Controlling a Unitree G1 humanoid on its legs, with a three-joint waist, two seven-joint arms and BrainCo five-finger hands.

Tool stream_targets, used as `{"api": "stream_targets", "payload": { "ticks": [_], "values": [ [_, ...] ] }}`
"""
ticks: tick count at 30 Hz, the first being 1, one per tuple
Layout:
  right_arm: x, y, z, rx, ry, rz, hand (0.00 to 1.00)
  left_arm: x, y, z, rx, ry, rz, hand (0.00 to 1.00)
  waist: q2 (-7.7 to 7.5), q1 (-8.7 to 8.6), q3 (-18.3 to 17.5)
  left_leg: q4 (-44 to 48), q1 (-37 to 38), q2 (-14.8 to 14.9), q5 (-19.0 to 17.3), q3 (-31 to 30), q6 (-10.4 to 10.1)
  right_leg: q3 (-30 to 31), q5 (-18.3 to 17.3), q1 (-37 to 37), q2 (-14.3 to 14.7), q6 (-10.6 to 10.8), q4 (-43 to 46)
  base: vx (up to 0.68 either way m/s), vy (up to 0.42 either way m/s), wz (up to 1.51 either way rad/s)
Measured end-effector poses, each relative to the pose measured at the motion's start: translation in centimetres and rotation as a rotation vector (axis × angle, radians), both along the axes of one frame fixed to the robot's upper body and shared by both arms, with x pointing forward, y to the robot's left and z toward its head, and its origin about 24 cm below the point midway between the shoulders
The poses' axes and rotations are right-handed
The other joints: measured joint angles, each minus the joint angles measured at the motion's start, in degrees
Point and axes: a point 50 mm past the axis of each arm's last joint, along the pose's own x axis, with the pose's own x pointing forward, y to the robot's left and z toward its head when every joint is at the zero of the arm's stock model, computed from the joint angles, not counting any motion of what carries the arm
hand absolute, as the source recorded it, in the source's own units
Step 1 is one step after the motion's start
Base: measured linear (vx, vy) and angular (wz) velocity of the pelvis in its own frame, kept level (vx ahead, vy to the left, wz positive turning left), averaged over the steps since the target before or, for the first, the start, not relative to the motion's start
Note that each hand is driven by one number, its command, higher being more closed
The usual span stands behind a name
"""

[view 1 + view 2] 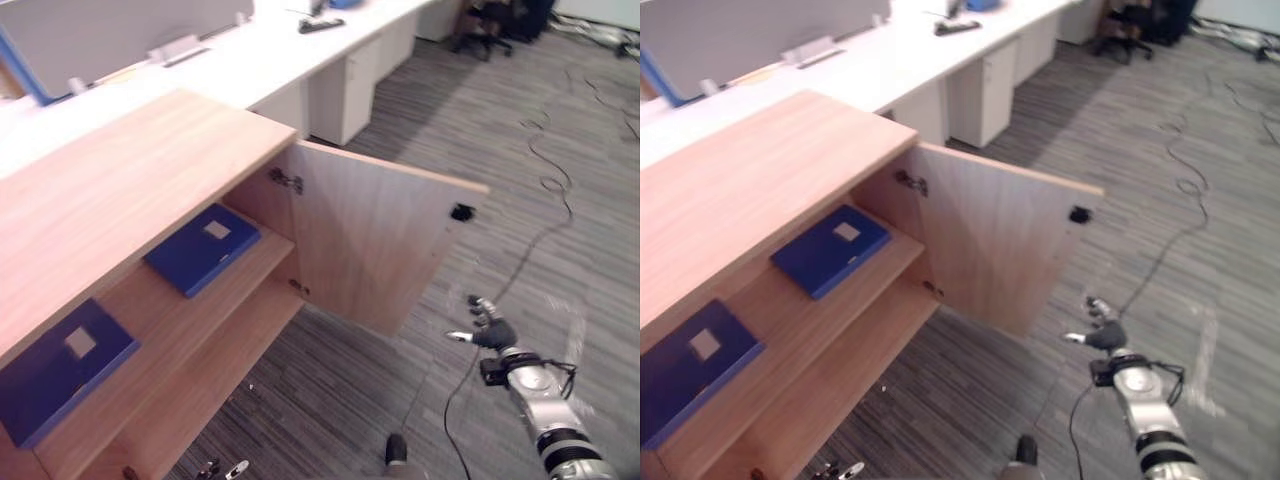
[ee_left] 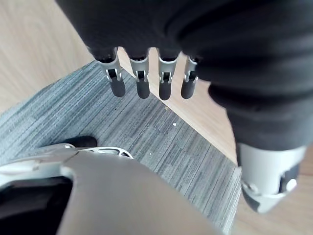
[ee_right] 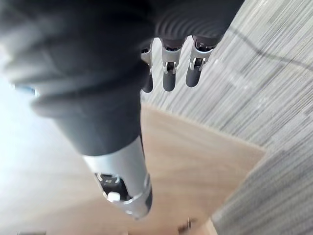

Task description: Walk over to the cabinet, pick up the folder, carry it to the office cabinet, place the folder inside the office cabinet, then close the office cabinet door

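The wooden office cabinet point(image 1: 110, 190) stands open on my left. Its door point(image 1: 375, 240) swings out over the carpet, with a dark knob point(image 1: 461, 212) near the free edge. Two blue folders lie flat on the upper shelf, one point(image 1: 203, 248) close to the hinge side and the other point(image 1: 60, 365) further left. My right hand point(image 1: 490, 328) hovers low over the carpet, right of the door's free edge and apart from it, fingers point(image 3: 167, 73) straight and empty. My left hand point(image 2: 142, 81) hangs open above the carpet by the cabinet's lower shelf, holding nothing.
A long white desk point(image 1: 250, 60) with drawer units point(image 1: 345, 90) runs behind the cabinet. An office chair point(image 1: 495, 25) stands at the far end. Loose cables point(image 1: 545, 180) trail across the grey striped carpet to the right of the door.
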Motion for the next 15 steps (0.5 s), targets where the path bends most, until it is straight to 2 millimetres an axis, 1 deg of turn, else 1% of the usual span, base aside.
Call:
{"api": "stream_targets", "payload": {
  "ticks": [1, 2, 5, 7, 8, 9, 10, 11, 12, 13, 14, 15],
  "values": [
    [-0.2, -0.8, 0.4, -0.02, -0.006, -0.023, 0.0, -0.2, -0.1, -0.1, -0.003, 0.011, -0.004, 0.0, 0.3, -0.85, 0.5, 0.2, 0.6, -1.0, -0.3, 0.4, 0.3, 1.2, -0.2, -1.4, -1.0, 0.2, 3.2, -0.12, 0.141, -0.21],
    [-0.4, -1.1, 0.5, -0.039, -0.007, -0.029, 0.0, -0.4, -0.1, -0.2, -0.004, 0.02, -0.004, 0.0, -0.07, -1.35, 0.7, 0.6, 0.9, -1.7, -0.6, 0.6, 0.5, 1.2, -0.1, -2.0, -1.8, 0.2, 4.7, -0.11, 0.133, -0.17],
    [-0.4, -1.0, 1.1, -0.047, -0.036, -0.026, 0.0, -0.5, 0.1, -0.2, -0.001, 0.021, 0.0, 0.0, -0.34, -1.39, 0.8, 2.3, -0.8, -2.1, -1.7, 1.1, 0.7, 1.2, -0.1, -2.6, -2.3, 0.1, 2.7, -0.07, 0.041, -0.15],
    [-0.2, -1.3, 1.5, -0.048, -0.054, -0.042, 0.0, -0.3, 0.1, -0.1, -0.004, 0.015, 0.01, 0.0, -0.35, -1.4, 1.0, 3.1, -2.5, -1.5, -1.6, 0.7, 0.4, 1.3, -0.2, -3.0, -1.7, 0.1, 0.7, -0.02, -0.066, -0.01],
    [0.1, -1.5, 1.8, -0.047, -0.067, -0.059, 0.0, -0.2, 0.0, -0.1, -0.012, 0.009, 0.028, 0.0, 0.04, -1.45, 1.6, 3.1, -3.6, -0.4, -1.1, -0.2, -0.5, 1.1, -0.8, -3.1, 0.0, 0.4, -0.2, 0.01, -0.117, 0.06],
    [0.2, -1.6, 1.9, -0.04, -0.082, -0.079, 0.0, -0.2, -0.1, -0.1, -0.016, 0.007, 0.04, 0.0, 0.24, -1.41, 1.8, 2.9, -3.9, 0.6, -0.7, -0.9, -1.2, 1.0, -1.5, -3.1, 1.2, 0.1, -0.3, 0.03, -0.159, 0.12],
    [0.2, -1.7, 2.1, -0.034, -0.096, -0.098, 0.0, -0.1, -0.1, -0.2, -0.02, 0.004, 0.047, 0.0, 0.53, -1.4, 1.8, 3.0, -4.1, 1.5, -0.6, -1.5, -1.5, 0.8, -1.9, -3.1, 2.0, -0.1, 0.0, 0.04, -0.112, 0.25],
    [0.4, -2.0, 2.5, -0.024, -0.127, -0.135, 0.0, 0.2, 0.0, -0.1, -0.021, -0.004, 0.058, 0.0, 0.86, -1.49, 2.1, 2.9, -4.4, 2.9, -0.4, -3.0, -2.1, -0.8, -3.4, -3.2, 2.9, -0.9, 1.5, 0.05, -0.192, 0.48],
    [0.4, -2.3, 2.7, -0.026, -0.143, -0.166, 0.0, 0.7, 0.1, 0.0, -0.023, -0.021, 0.081, 0.0, 0.9, -1.44, 2.1, 2.7, -4.8, 4.5, -0.1, -4.4, -2.9, -2.6, -4.9, -3.3, 3.7, -1.4, 3.1, 0.04, -0.169, 0.52],
    [0.6, -2.3, 3.0, -0.026, -0.154, -0.17, 0.0, 0.8, 0.2, 0.0, -0.026, -0.027, 0.097, 0.0, 0.96, -1.35, 2.0, 2.5, -5.0, 5.1, 0.0, -5.0, -3.2, -3.4, -5.6, -3.4, 4.1, -1.6, 3.8, 0.06, -0.197, 0.54],
    [1.3, -2.1, 3.6, -0.018, -0.185, -0.173, 0.0, 1.0, 0.2, 0.0, -0.035, -0.036, 0.128, 0.0, 1.09, -1.38, 1.8, 1.9, -5.5, 6.4, 0.4, -6.1, -4.0, -4.9, -6.9, -4.0, 4.8, -2.0, 5.3, 0.05, -0.121, 0.36],
    [1.7, -2.0, 4.0, -0.011, -0.202, -0.176, 0.0, 1.1, 0.2, 0.1, -0.041, -0.04, 0.137, 0.0, 1.31, -1.4, 1.6, 1.7, -6.1, 6.9, 0.7, -6.7, -4.3, -5.7, -7.4, -4.3, 5.0, -2.4, 5.7, 0.08, -0.144, 0.5]
  ]
}}
